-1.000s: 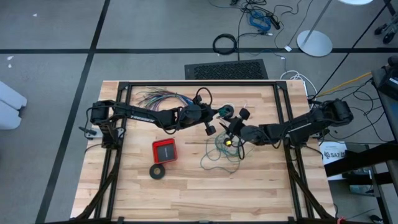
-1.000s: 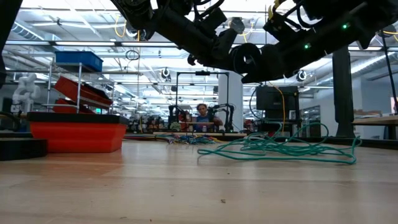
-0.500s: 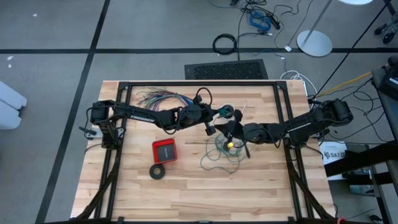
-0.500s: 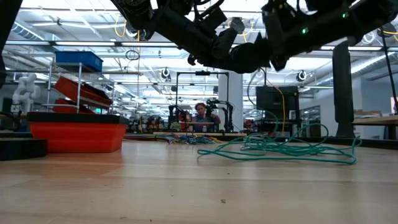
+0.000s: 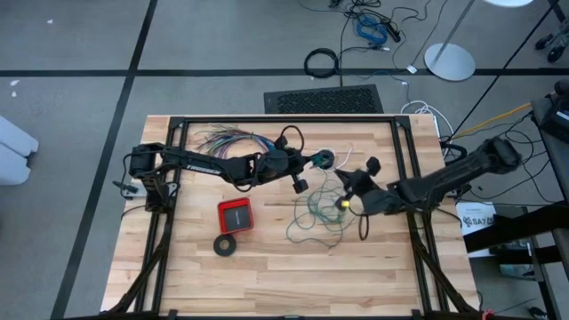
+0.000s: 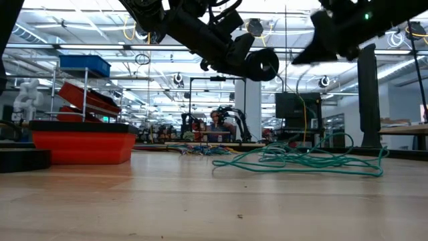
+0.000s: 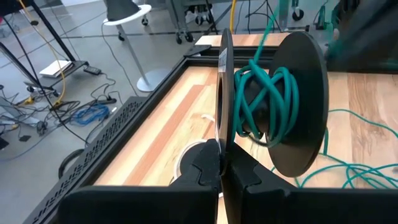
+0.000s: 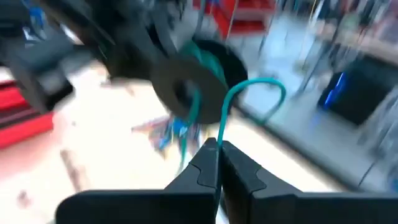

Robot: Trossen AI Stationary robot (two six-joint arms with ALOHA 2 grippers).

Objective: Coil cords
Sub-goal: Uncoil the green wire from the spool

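Spanning most of the picture, the bench carries everything at hand, and the work sits toward the middle of its far half. The left arm reaches in from the left edge, and its left pincer is clamped shut on one flange of a black spool, holding it edge-on in the air, probably so the hub stays free for winding. A few turns of the teal-green wire are already wrapped round that hub, while most of it lies as a loose tangle on the bench just nearside of the spool, near the centre. The right arm comes in from the right edge; its right pincer is closed on the wire, a strand arching up from between its tips toward the spool in the right wrist view, seemingly to feed slack round the hub. Winding looks barely begun. The red box and the black ring sit left of the tangle, apart from it. A thin white cord lies on the bench under and just right of the spool, untouched.
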